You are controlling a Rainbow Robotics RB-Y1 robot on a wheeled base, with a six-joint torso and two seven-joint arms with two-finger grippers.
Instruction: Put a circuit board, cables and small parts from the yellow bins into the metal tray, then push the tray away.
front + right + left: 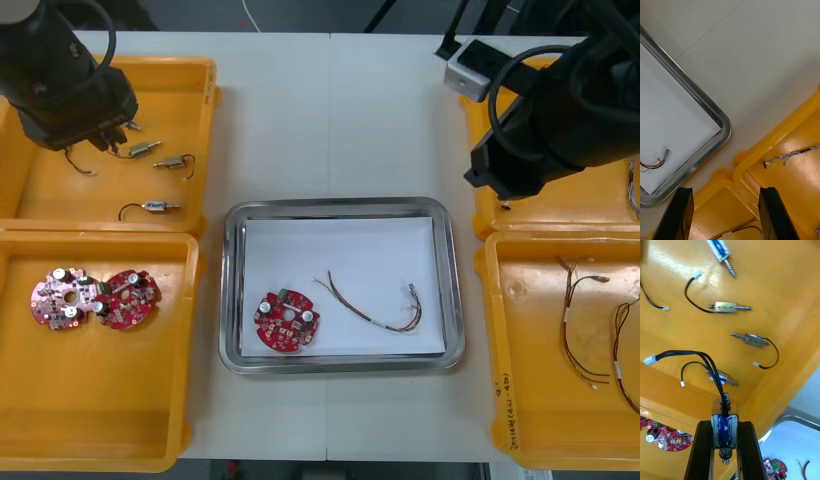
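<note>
My left gripper (725, 426) is shut on a small metal part (725, 431) with a blue wrap and black leads, held above the far left yellow bin (190, 80). In the front view the left gripper (100, 140) hangs over that bin's middle. At least four more small metal parts (155, 207) lie in the bin. The metal tray (335, 205) holds a red circuit board (288, 320) and a red and yellow cable (375, 305). My right gripper (724, 191) is open and holds nothing, above the rims of the right bins beside the tray corner (720, 123).
Two circuit boards (127, 297) lie in the near left bin (100, 400). Red and yellow cables (580, 320) rest in the near right bin (540, 400). A twisted blue and white cable (790, 155) lies in the far right bin (797, 131).
</note>
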